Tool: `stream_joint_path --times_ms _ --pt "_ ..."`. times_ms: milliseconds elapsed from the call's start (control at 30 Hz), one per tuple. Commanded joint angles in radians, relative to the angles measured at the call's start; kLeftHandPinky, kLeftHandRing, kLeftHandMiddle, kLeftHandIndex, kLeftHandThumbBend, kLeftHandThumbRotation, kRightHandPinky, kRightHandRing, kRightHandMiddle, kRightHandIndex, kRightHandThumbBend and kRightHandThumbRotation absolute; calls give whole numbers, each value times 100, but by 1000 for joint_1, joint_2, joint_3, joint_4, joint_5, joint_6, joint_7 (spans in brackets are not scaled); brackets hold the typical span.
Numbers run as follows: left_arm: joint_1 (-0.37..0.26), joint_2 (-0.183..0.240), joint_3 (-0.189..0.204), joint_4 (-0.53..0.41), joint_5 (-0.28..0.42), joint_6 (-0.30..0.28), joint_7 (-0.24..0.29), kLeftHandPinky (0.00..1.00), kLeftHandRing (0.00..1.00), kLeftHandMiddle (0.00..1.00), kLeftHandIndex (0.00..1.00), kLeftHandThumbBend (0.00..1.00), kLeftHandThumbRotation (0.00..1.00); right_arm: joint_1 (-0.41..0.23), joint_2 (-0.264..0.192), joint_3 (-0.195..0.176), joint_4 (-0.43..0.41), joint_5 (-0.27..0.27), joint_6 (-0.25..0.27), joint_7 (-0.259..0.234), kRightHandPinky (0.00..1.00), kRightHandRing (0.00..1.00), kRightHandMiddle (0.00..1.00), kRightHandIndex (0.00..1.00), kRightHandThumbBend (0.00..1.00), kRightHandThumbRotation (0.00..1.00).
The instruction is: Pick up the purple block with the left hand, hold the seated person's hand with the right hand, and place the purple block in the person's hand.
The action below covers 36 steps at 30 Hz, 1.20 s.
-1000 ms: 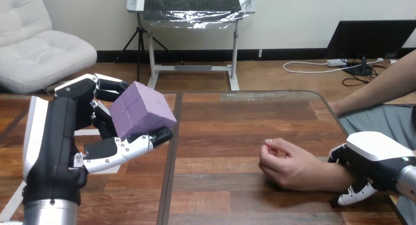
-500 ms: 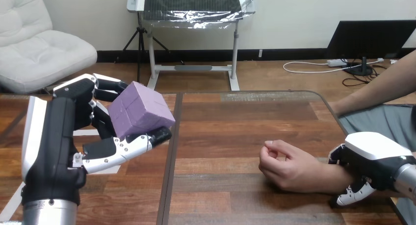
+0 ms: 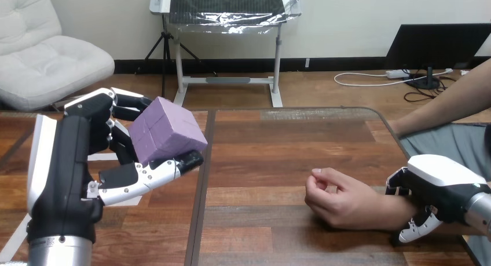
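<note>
Two robot hands are busy at once, seen from the head view. Over at the left side, the left hand (image 3: 107, 143) is raised off the wooden table (image 3: 289, 144), with its silver forearm coming up from the bottom edge. It has the purple block (image 3: 168, 130) clamped: the thumb (image 3: 153, 171) lies along the block's lower edge, and the fingers (image 3: 124, 97) wrap across its far upper side. The block sits tilted in that grasp, one corner uppermost, clear of the tabletop and just left of the dark seam (image 3: 200, 196) that runs across the table from near to far.

At the right side, the person's hand (image 3: 341, 201) rests on the table, its fingers loosely curled inward, the thumb tip meeting a fingertip. The right hand (image 3: 443, 188) sits over the person's wrist (image 3: 399, 211) from above, white shell uppermost. The robot's thumb bends down round the near side of the wrist, and a dark part of the hand reaches down at the far side, so the wrist looks gripped between them.

The purple block and the person's hand are well apart, with a bare stretch of wood between them. A second arm of the person (image 3: 446, 104) shows further back at the right, reaching to the table's far corner. The block is not yet in the person's hand.
</note>
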Motion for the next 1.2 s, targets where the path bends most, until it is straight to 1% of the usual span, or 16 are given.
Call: stream_joint_path --times_ms 0,133,333,433,500,567,633,700,833,1000,1167 --pt "-40 -11 -8 9 -10 -25 3 18 24 31 37 62 0 11 77 39 11 45 -34 31 33 40 47 51 83 10" --pt "-44 -12 -7 17 -13 -29 3 18 24 30 37 61 0 8 75 36 6 57 -38 29 34 39 47 51 82 10" --pt "-58 -10 -8 41 -11 -37 4 18 24 30 37 62 0 2 73 24 -16 75 -20 32 34 39 46 51 83 11" --pt "-68 -15 -7 58 -23 -38 3 18 24 30 37 61 0 -1 74 17 -20 87 -21 28 33 39 46 50 83 11" --pt "-78 -24 -3 79 -60 -43 -3 18 24 31 37 60 0 -3 75 10 -18 95 -31 19 33 38 46 50 83 10" --pt "-82 -27 -1 90 -78 -47 -4 18 25 31 37 59 0 -4 75 8 -17 98 -36 15 32 38 45 50 84 10" --pt "-93 -28 5 117 -111 -58 -10 18 25 31 37 58 0 -8 74 3 -16 104 -42 10 32 38 45 50 84 10" --pt "-108 -21 12 154 -128 -76 -15 19 26 32 37 58 0 -12 72 -4 -17 111 -48 9 32 38 45 50 84 10" --pt "-128 -8 20 206 -144 -106 -19 20 27 33 37 57 0 -19 71 -12 -16 122 -53 7 34 39 46 51 84 10" --pt "-159 -3 28 267 -166 -123 -25 21 28 33 38 58 0 -21 71 -26 -28 134 -56 -3 35 40 46 51 85 10" --pt "-185 5 31 312 -157 -134 -22 22 29 34 38 59 0 -20 70 -37 -48 144 -46 -1 35 40 46 51 85 8"
